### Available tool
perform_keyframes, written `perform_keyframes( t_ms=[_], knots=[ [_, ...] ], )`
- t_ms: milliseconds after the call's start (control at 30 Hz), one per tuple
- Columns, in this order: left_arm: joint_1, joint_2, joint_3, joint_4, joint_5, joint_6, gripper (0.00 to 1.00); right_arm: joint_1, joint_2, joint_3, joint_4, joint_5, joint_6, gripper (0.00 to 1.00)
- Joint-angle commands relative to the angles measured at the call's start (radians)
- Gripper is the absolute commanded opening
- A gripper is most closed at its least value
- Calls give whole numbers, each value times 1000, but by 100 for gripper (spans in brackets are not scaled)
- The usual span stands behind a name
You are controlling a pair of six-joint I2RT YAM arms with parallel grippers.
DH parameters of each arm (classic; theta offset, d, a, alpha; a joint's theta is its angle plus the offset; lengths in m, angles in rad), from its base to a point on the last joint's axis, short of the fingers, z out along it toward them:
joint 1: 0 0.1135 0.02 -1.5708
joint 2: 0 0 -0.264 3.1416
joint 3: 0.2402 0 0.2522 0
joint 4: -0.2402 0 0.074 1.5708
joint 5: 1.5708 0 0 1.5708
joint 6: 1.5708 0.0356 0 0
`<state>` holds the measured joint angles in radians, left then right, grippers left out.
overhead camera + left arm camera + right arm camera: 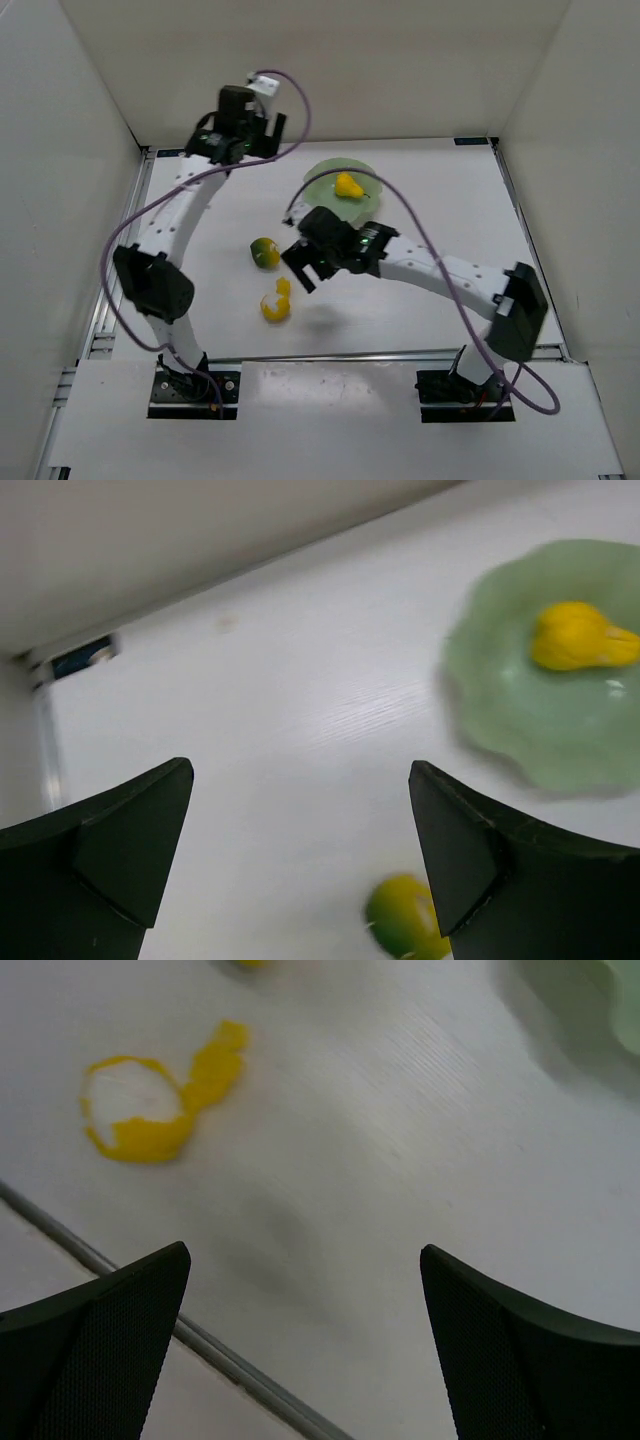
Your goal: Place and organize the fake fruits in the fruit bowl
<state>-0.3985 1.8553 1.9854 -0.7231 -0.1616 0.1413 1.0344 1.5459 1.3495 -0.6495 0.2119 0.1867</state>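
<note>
The pale green fruit bowl [322,178] sits at the back middle of the table with the yellow pear [348,185] lying in it. A green-and-yellow round fruit [264,252] and a yellow-and-white fruit [276,304] lie on the table in front of the bowl. My left gripper [262,128] is raised at the back left, open and empty; its wrist view shows the bowl [500,720], the pear [575,637] and the round fruit [405,920] beside its right finger. My right gripper [302,268] hangs open and empty just right of the two loose fruits, with the yellow-and-white fruit [150,1110] down and to its left.
White walls close in the table on the left, back and right. A metal rail [220,1360] runs along the table's front edge below my right gripper. A corner of the bowl [575,1000] shows at the top right of the right wrist view.
</note>
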Motion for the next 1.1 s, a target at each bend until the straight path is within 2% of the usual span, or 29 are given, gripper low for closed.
perform_keyframes(
  t_ms=[0,33,133,233,333,400,567,633,700,933,1000,1033,1067],
  knots=[
    [139,-158,-183,-42,-90,-11,100,85,156,160,36,-132,-214,99],
    [215,-180,-222,-58,-90,-11,100,98,193,193,27,-147,-226,99],
    [328,-231,-365,-122,-90,-42,100,133,330,308,5,-230,-247,99],
    [484,-274,-509,-147,-90,-72,100,165,422,369,-25,-230,-237,99],
    [541,-306,-638,-147,-21,-66,100,165,456,369,-25,-212,-213,99],
    [562,-306,-698,-147,-21,-66,100,165,496,369,-16,-192,-204,99],
    [573,-306,-729,-147,-21,-66,100,174,589,421,-7,-67,-132,99],
    [573,-315,-720,-147,-7,-66,100,174,602,461,-7,-66,-104,92],
    [573,-315,-711,-147,7,-75,100,174,614,484,-18,-66,-104,91],
    [573,-315,-701,-147,-39,-42,100,184,657,493,-55,-88,-104,59],
    [582,-315,-701,-156,-39,-42,100,184,648,493,-78,-88,-104,61],
    [583,-315,-701,-156,-39,-33,100,184,639,493,-78,-88,-115,73],
    [583,-324,-701,-156,-39,-32,100,184,626,481,-78,-88,-115,79]
  ],
)
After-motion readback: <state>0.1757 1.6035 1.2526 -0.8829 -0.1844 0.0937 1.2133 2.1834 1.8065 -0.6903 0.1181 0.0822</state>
